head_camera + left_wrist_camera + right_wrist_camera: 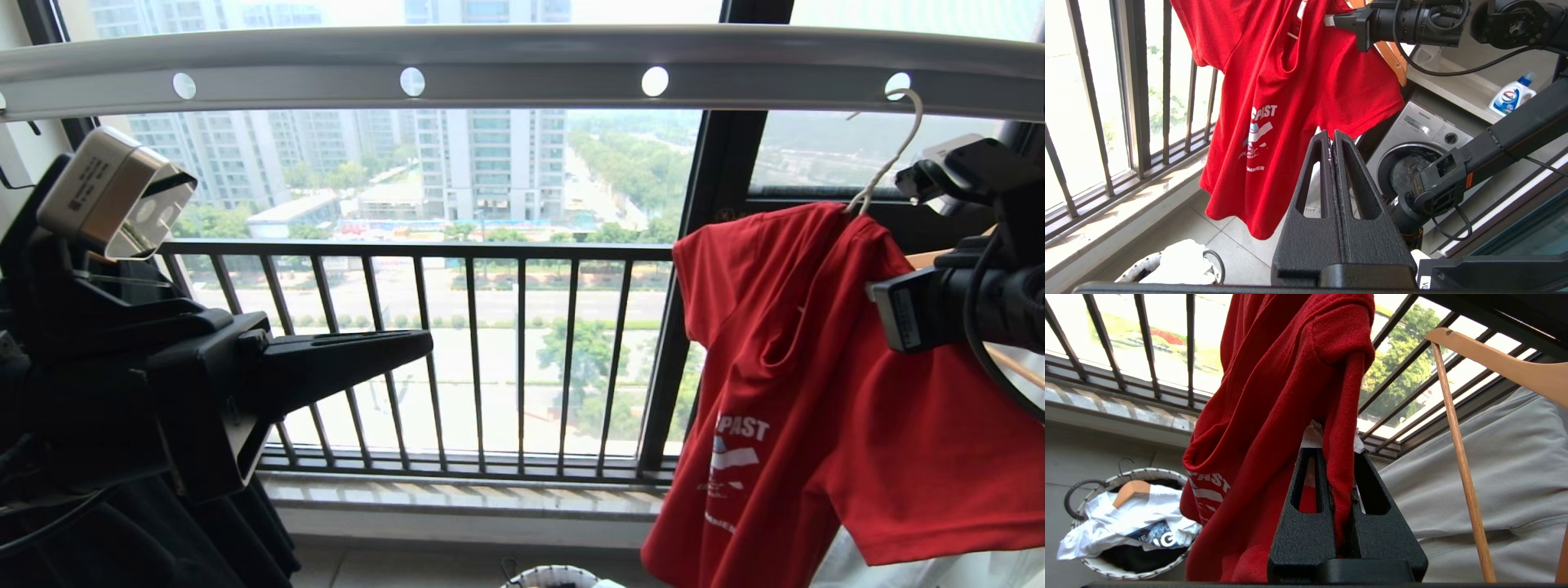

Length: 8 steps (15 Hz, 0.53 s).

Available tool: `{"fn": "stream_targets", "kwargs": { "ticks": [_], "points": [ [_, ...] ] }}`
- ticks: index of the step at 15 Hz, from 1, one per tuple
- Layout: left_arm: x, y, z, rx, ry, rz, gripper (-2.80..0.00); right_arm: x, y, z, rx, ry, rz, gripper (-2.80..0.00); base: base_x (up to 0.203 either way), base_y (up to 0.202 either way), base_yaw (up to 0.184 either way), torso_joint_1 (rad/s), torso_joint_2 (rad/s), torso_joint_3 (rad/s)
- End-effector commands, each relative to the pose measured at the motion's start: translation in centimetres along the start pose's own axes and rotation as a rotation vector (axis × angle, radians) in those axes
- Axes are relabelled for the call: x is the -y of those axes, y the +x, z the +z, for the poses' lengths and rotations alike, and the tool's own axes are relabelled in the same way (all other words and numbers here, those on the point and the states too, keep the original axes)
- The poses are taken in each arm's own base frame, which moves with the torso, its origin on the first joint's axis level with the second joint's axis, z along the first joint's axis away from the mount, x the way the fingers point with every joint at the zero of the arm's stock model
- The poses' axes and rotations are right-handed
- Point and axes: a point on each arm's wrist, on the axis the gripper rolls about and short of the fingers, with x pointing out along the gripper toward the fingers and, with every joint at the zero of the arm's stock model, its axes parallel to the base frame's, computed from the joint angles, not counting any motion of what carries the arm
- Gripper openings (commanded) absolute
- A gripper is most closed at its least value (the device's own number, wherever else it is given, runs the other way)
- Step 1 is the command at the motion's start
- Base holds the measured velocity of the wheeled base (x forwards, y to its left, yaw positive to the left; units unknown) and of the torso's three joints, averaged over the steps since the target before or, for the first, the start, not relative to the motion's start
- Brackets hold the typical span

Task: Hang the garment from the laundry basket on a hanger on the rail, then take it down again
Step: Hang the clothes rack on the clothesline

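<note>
Hanging from the rail [522,61] on the hanger [886,163], the garment [816,392] has its shoulder clamped in the right gripper [1337,457] fingers, probably about to be let go; left gripper [1333,136] fingers together, empty

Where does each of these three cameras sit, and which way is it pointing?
Head view: high up, facing the window, rail, hanger and red T-shirt; both arms show.
Left wrist view: behind the shut left pincer, facing the shirt and washing machine.
Right wrist view: behind the right pincer, clamped on shirt fabric.
All share the shirt; both wrist views share the laundry basket.
</note>
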Motion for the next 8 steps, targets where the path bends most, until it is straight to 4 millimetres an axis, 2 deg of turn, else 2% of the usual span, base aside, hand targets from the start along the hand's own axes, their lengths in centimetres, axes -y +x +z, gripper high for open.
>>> {"fn": "stream_targets", "kwargs": {
  "ticks": [1, 3, 4, 8],
  "points": [
    [-0.01, 0.01, 0.03, 0.001, -0.001, -0.003, -2.8, 0.01, 0.05, -0.05, -0.005, -0.005, -0.005, -2.8, 0.0, 0.0, 0.0, 0.0, 0.0, 0.0],
    [-0.01, 0.01, 0.02, 0.001, -0.001, -0.003, -2.8, 0.03, 0.0, -0.15, -0.007, -0.006, -0.01, -2.8, 0.0, 0.0, 0.0, 0.0, 0.0, 0.0],
    [-0.01, 0.01, 0.02, 0.001, -0.001, -0.003, -2.8, 0.05, -0.05, -0.14, -0.006, -0.005, -0.01, 0.0, 0.0, 0.0, 0.0, 0.0, 0.0, 0.0],
    [-0.03, 0.01, -0.02, -0.001, -0.002, -0.002, -2.8, 0.3, -0.69, -0.26, 0.008, 0.004, -0.012, 0.0, 0.0, 0.0, 0.0, 0.0, 0.0, 0.0]
  ]
}}
